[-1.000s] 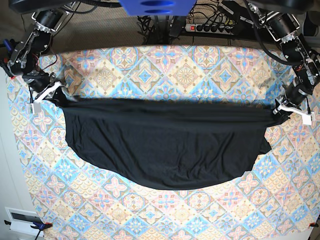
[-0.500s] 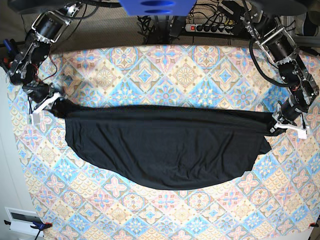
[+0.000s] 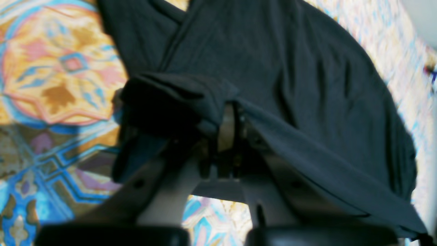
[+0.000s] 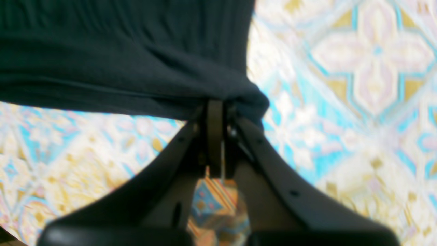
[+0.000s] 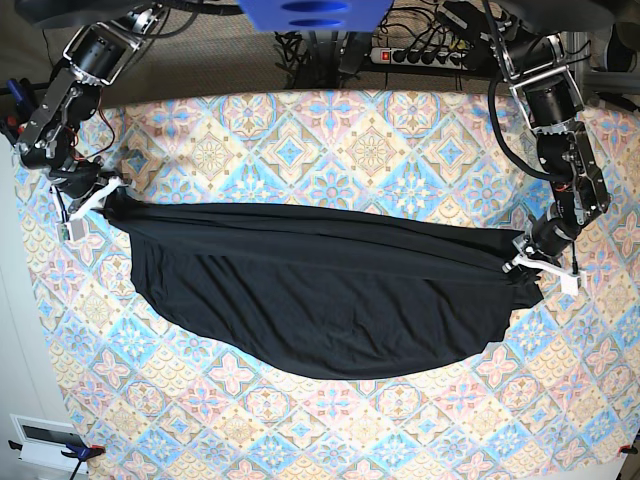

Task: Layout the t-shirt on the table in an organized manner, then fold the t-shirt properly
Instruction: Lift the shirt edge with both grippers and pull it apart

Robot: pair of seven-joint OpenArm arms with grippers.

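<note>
Two-arm rig, black metal links, pale finger tips.

Both arms (image 5: 72, 100) are black with silver brackets and loose black cables; thin red wiring runs along the base view's left arm. Right gripper (image 4: 215, 112) has dark, tapering fingers (image 4: 273, 177) with small screw holes. Left gripper (image 3: 227, 118) has paler fingers (image 3: 164, 191), also with holes. Blue housing (image 5: 310, 12) sits between the shoulders.

No legible text, labels, brands, numbers or signs in any view. The t-shirt (image 5: 330, 300) is plain black, no print. The table (image 5: 330, 140) cloth carries tile pattern only. Wrist views blurred; nothing readable there.
</note>
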